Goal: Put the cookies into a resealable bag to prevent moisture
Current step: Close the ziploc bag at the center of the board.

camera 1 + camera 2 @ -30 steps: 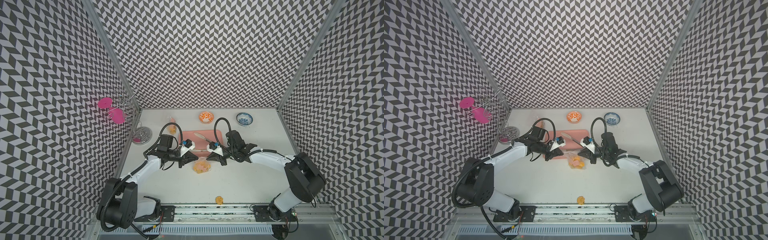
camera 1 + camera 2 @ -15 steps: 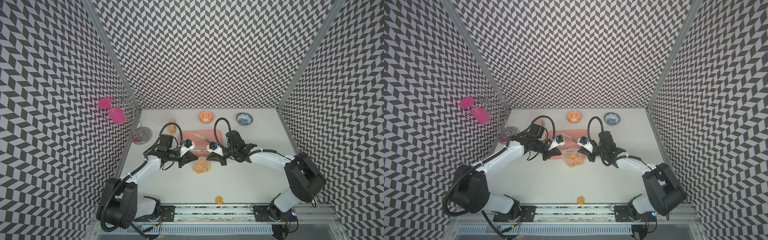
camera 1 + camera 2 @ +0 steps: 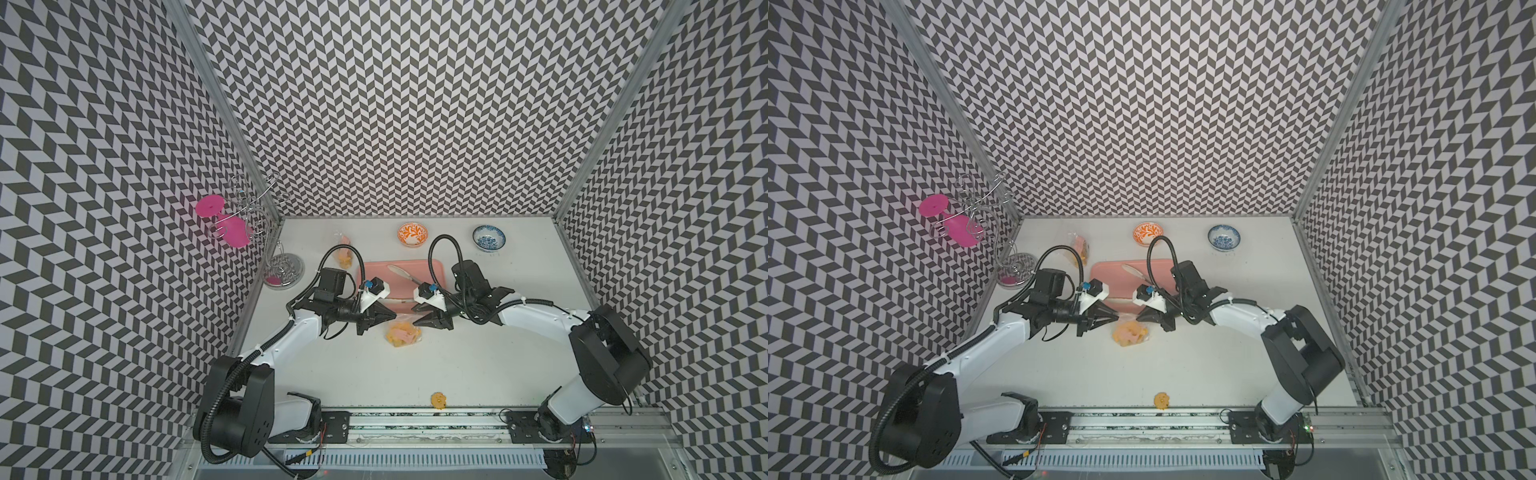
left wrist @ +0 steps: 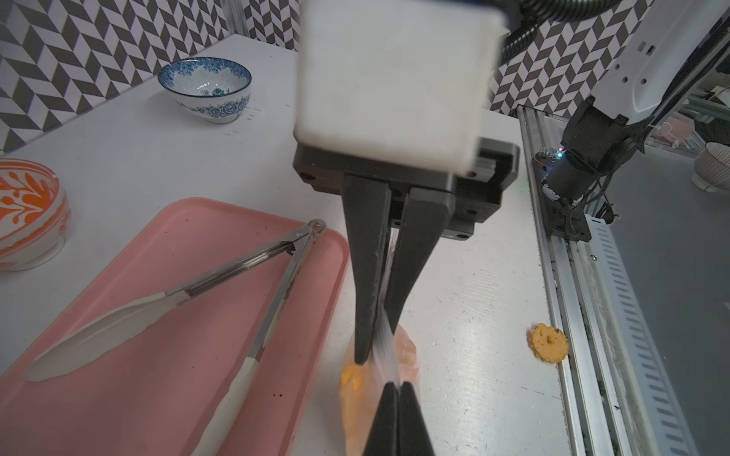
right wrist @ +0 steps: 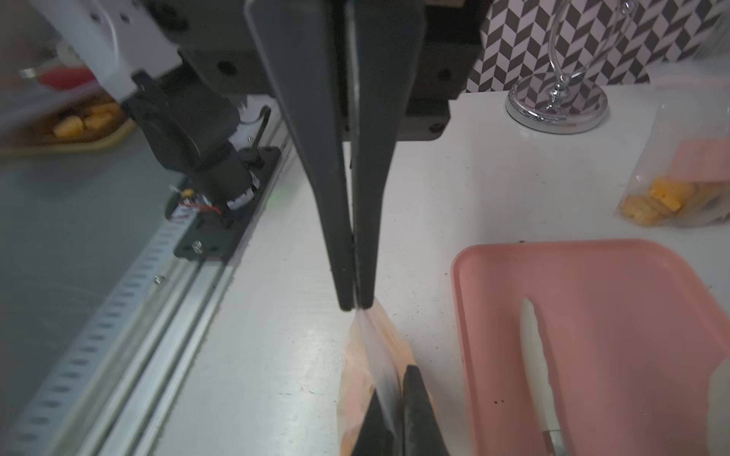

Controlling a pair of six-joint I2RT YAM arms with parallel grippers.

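Observation:
A clear resealable bag holding yellow-orange cookies rests on the white table just in front of the pink tray. My left gripper is shut on the bag's top edge from the left. From the right, my right gripper has its jaws slightly parted, with the bag's film still between them. One loose round cookie lies at the table's front edge by the rail.
Metal tongs with white tips lie in the tray. A second bag of cookies sits at the back left, near a chrome glass rack. An orange bowl and a blue bowl stand at the back.
The right gripper's jaws have parted a little on the bag's edge. The left gripper stays shut, and both arms and the bag have hardly moved.

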